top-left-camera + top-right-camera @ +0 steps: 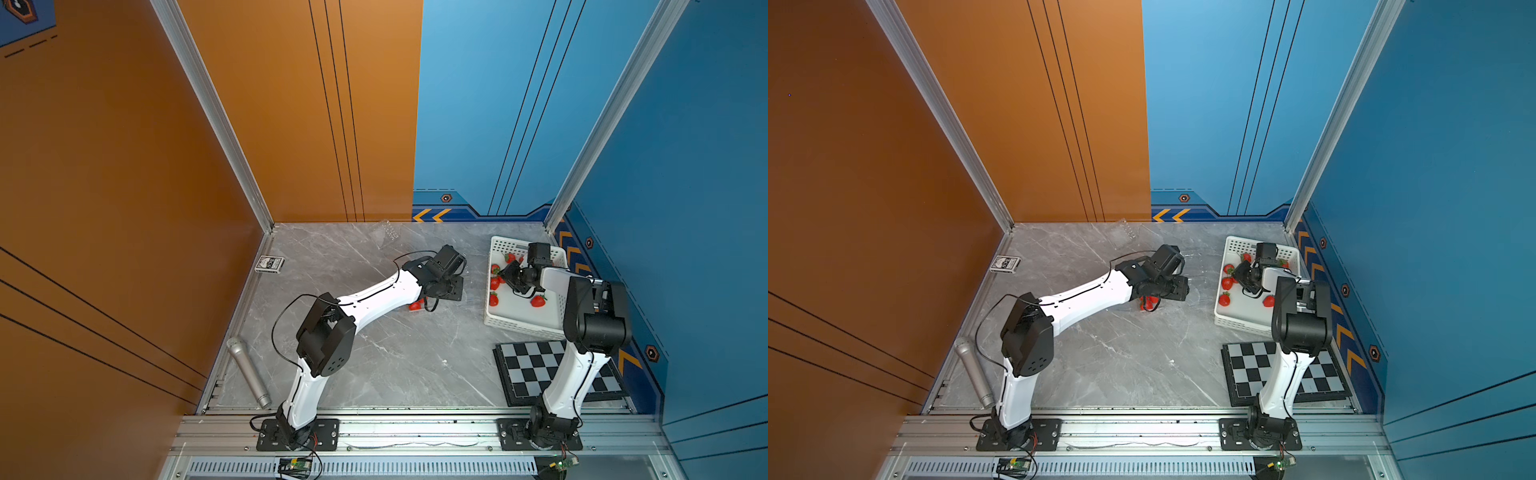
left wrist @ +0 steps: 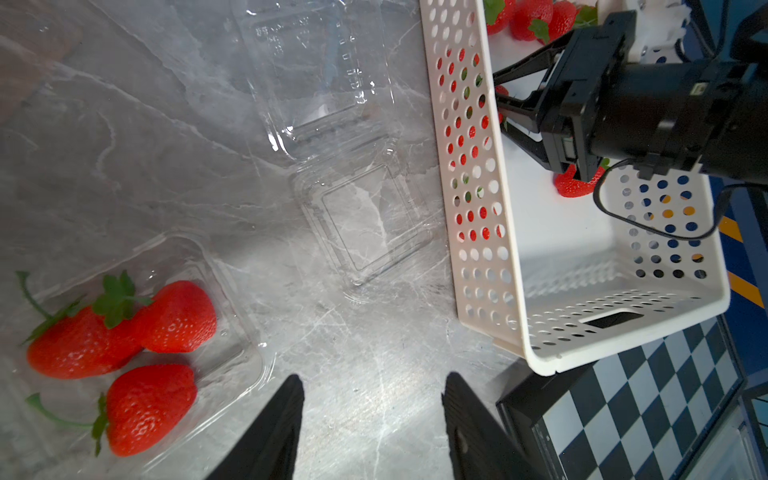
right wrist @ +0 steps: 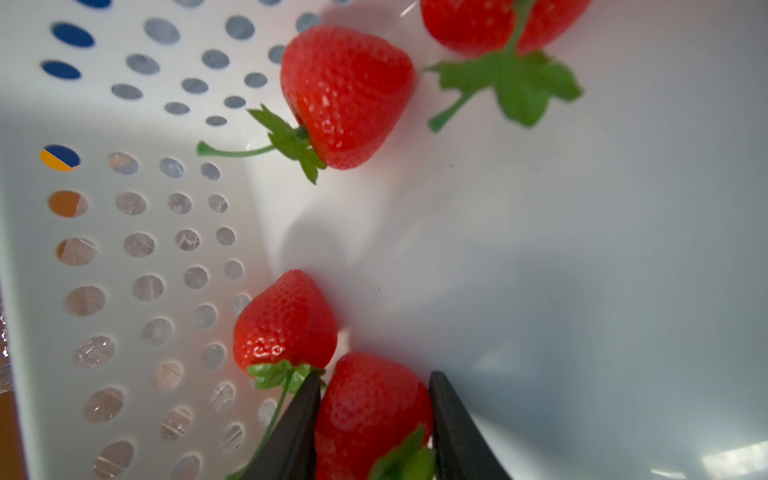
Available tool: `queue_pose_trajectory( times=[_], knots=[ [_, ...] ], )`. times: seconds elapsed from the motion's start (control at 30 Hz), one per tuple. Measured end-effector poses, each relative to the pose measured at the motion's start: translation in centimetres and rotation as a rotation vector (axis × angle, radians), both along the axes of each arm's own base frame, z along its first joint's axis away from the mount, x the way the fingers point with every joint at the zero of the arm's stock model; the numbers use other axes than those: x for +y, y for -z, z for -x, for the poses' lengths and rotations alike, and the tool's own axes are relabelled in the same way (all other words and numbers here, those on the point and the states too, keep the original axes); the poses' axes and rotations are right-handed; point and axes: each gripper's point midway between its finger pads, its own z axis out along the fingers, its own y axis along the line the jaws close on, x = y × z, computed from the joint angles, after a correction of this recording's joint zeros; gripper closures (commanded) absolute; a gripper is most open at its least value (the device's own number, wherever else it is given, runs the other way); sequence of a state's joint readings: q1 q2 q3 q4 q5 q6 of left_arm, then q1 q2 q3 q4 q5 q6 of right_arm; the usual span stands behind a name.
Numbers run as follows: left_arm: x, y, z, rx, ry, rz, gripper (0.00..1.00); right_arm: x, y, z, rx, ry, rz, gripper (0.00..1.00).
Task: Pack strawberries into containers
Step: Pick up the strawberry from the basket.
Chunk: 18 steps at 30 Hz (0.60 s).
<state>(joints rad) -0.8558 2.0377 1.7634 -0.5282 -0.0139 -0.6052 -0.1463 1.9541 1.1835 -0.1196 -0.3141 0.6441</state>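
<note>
In both top views the right gripper (image 1: pixel 503 277) is seen lowered into the white basket (image 1: pixel 496 320), set on a grey marble table (image 1: pixel 374 353) between orange and blue walls. In the left wrist view the left gripper (image 2: pixel 374 415) is held half-spread and empty, just beside a container (image 2: pixel 232 332) loaded with three strawberries (image 2: pixel 166 316), likely kept ready; two empty containers (image 2: pixel 365 224) lie ahead of it. In the right wrist view its jaws are pressed against both sides of one strawberry (image 3: pixel 370 411), presumably for lifting out

Pretty loud little booth tbh: orange wall (image 1: pixel 104 166) on the left, blue wall (image 1: pixel 498 104) at the back and right with yellow chevrons (image 1: pixel 432 215) down low, aluminium posts (image 1: pixel 212 120), grey marble-look floor (image 1: pixel 395 365), all evenly lit.
</note>
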Motion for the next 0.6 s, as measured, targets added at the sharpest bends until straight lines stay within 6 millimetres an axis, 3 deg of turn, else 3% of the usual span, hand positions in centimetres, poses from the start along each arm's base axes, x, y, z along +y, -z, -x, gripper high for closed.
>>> queue_pose_trajectory(
  times=[0.27, 0.6],
  knots=[
    [1.6, -0.9, -0.3, -0.014, -0.03, -0.002, 0.44, -0.9, -0.6, 2.3, 0.027, 0.03, 0.004, 0.81],
    [3.6, -1.1, -0.1, -0.021, -0.06, -0.02, 0.44, -2.4, -4.8, 3.3, -0.037, 0.067, 0.026, 0.81]
  ],
)
